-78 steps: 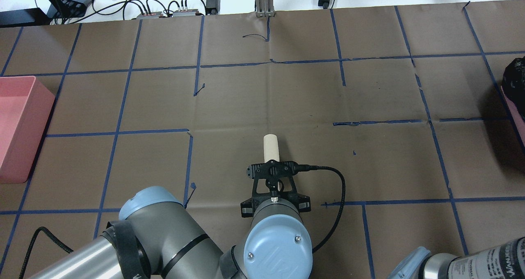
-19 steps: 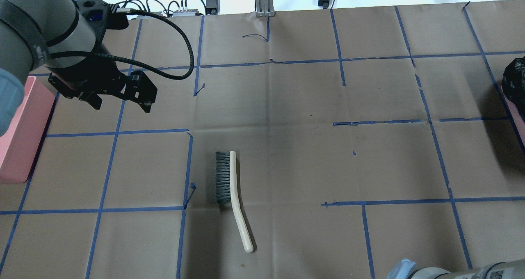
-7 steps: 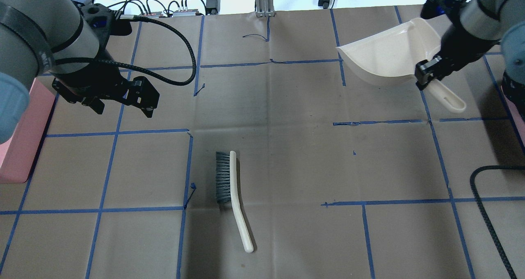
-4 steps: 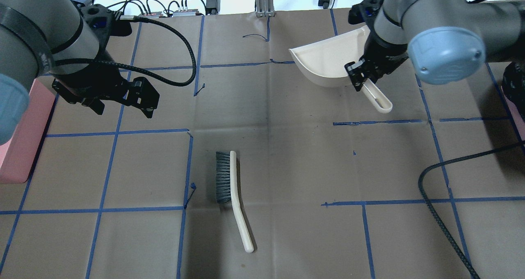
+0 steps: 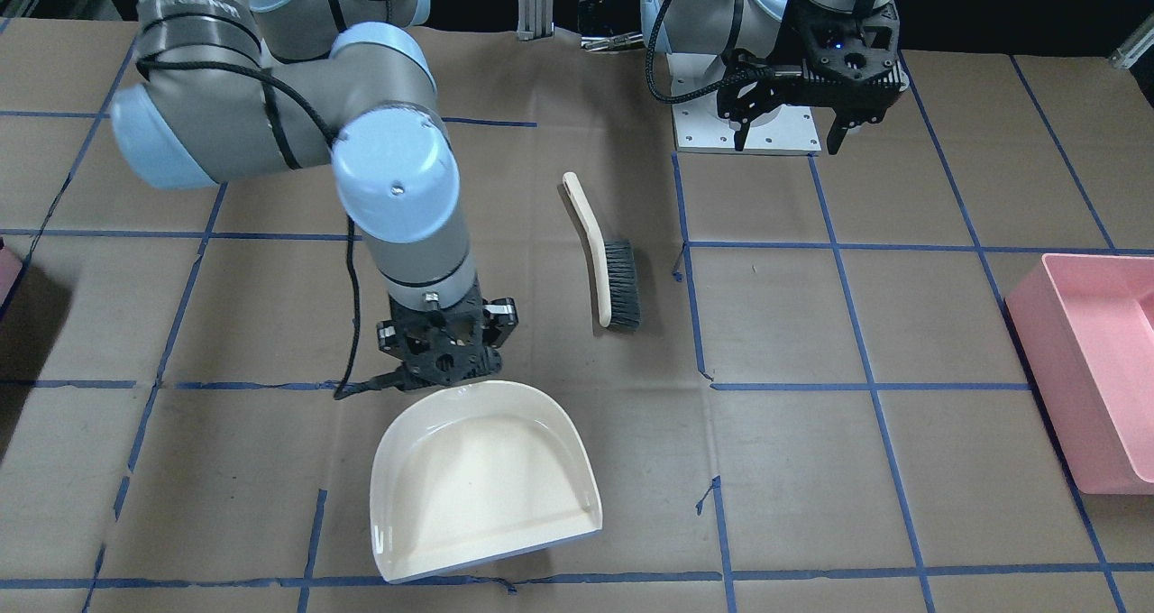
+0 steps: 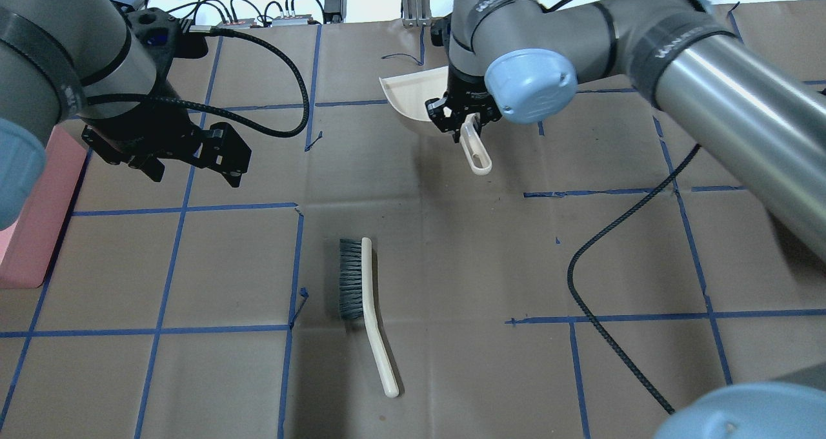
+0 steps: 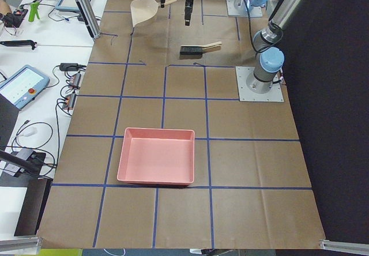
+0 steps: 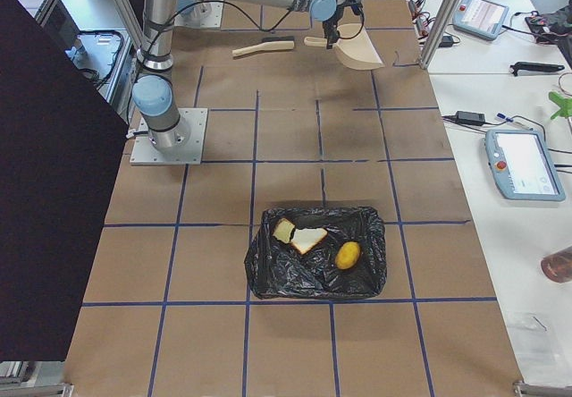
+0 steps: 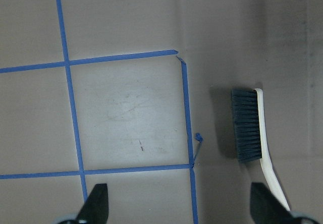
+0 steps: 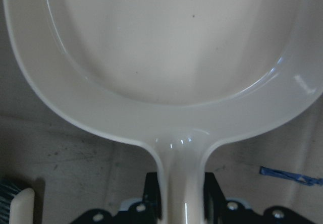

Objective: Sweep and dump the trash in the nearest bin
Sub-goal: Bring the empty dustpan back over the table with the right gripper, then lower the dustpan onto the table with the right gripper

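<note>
Two arms: right end effector (image 6: 466,121) clamps dustpan (image 5: 478,487) handle; left end effector (image 5: 787,135) spread, empty; brush (image 6: 353,277) apart.

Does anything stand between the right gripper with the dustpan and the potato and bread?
Nothing visible does. The right gripper holds the dustpan; the potato and bread slices lie on a black bag at the table's end, with only bare brown paper between. The brush lies off that line.
</note>
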Robot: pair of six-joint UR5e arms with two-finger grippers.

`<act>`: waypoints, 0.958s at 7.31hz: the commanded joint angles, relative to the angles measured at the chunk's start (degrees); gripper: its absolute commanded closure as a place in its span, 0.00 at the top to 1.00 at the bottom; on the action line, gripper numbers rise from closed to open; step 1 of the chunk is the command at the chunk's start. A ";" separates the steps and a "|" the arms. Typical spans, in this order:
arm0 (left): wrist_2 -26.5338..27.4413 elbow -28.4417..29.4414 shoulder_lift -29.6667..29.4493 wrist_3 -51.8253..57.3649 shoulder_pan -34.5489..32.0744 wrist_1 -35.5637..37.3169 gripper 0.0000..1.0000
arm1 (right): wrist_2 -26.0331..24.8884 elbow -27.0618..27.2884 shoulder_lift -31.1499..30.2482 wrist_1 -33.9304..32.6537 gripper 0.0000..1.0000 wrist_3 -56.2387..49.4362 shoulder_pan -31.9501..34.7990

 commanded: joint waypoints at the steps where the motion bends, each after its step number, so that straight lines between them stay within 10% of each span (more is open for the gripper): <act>1: 0.05 0.00 0.01 0.00 -0.01 -0.18 1.00 | -0.55 -0.71 6.17 -3.18 0.05 3.63 4.05; 7: -0.04 0.00 -0.34 0.00 0.08 -0.18 1.00 | -0.72 -0.27 6.97 -3.36 0.05 9.17 3.00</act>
